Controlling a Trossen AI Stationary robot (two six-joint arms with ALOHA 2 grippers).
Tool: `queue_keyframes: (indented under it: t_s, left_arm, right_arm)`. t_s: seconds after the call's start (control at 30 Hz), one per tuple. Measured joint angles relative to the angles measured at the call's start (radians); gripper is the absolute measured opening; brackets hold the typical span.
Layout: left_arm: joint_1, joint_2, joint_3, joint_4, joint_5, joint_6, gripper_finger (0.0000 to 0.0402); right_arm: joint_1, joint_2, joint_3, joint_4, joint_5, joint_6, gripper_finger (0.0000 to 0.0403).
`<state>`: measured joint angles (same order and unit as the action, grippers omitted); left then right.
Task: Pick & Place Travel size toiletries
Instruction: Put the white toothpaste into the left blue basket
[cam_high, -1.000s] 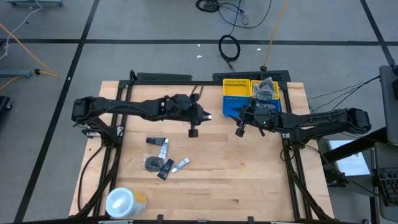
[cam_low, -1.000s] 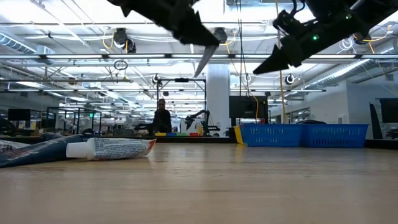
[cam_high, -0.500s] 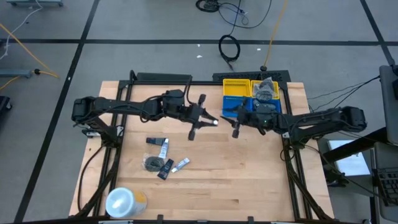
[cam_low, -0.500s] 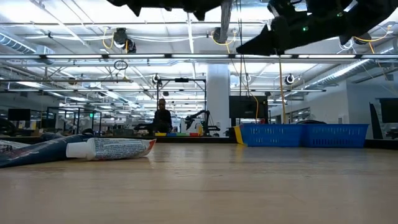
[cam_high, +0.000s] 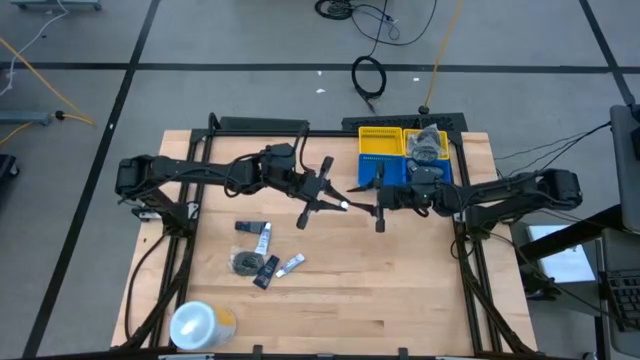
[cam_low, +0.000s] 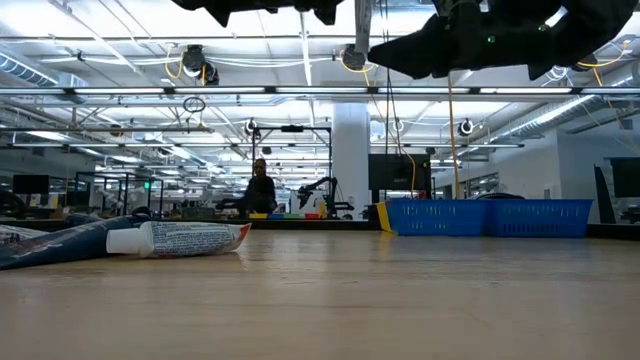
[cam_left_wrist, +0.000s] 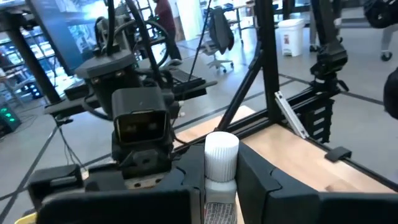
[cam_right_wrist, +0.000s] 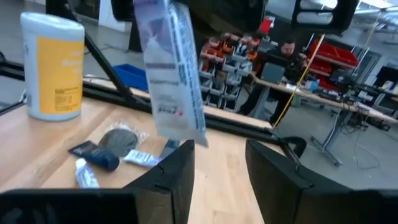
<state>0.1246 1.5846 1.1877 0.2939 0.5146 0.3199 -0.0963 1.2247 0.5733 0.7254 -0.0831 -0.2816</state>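
Note:
My left gripper (cam_high: 340, 203) is shut on a small white tube (cam_right_wrist: 169, 68) with a white cap (cam_left_wrist: 221, 149), held high over the table's middle. My right gripper (cam_high: 366, 208) is open and faces it from the right. In the right wrist view its fingers (cam_right_wrist: 177, 171) stand just short of the tube's flat lower end (cam_right_wrist: 185, 134) and do not touch it. Other toiletries lie flat on the table at the near left: a dark navy tube (cam_high: 252, 227), white tubes (cam_high: 263, 239), and a dark grey round piece (cam_high: 243, 263). My left gripper pinches the tube between its two fingers (cam_left_wrist: 261, 180), just below the cap (cam_left_wrist: 219, 186). The fingers are about level and come from the table's left. The tube stands upright in the hold, cap up. Its body hangs below the fingers, clear of the table.
A yellow bin (cam_high: 380, 143) and a blue bin (cam_high: 372, 175) stand at the far right, with a bag of items (cam_high: 428, 145) in the yellow one. A large white-and-yellow roll (cam_high: 200, 322) stands at the near left corner. A person (cam_low: 262, 187) shows far behind the table.
My left gripper has tipped up from slanting down to about level and gone toward the table's right, so the tube now hangs upright. My right gripper has levelled out and gone left toward the tube.

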Motion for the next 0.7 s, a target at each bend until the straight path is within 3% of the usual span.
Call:
queue_keyframes:
  t_s: [0.13, 0.27, 0.57, 0.7]
  left_arm:
    - [0.0, 0.0, 0.0, 0.0, 0.009, 0.0, 0.0051]
    - [0.0, 0.0, 0.0, 0.0, 0.01, 0.001, 0.0072]
    - [0.0, 0.0, 0.0, -0.003, 0.011, 0.02, 0.0044]
    - [0.0, 0.0, 0.0, -0.005, 0.011, 0.019, 0.0057]
  right_arm:
    - [0.0, 0.02, 0.0, 0.054, -0.016, 0.001, 0.0134]
    - [0.0, 0.042, 0.0, 0.092, -0.128, 0.0, 0.0134]
    - [0.0, 0.083, 0.0, 0.141, -0.132, -0.004, 0.0132]
    - [0.0, 0.083, 0.0, 0.14, -0.131, -0.021, 0.0101]
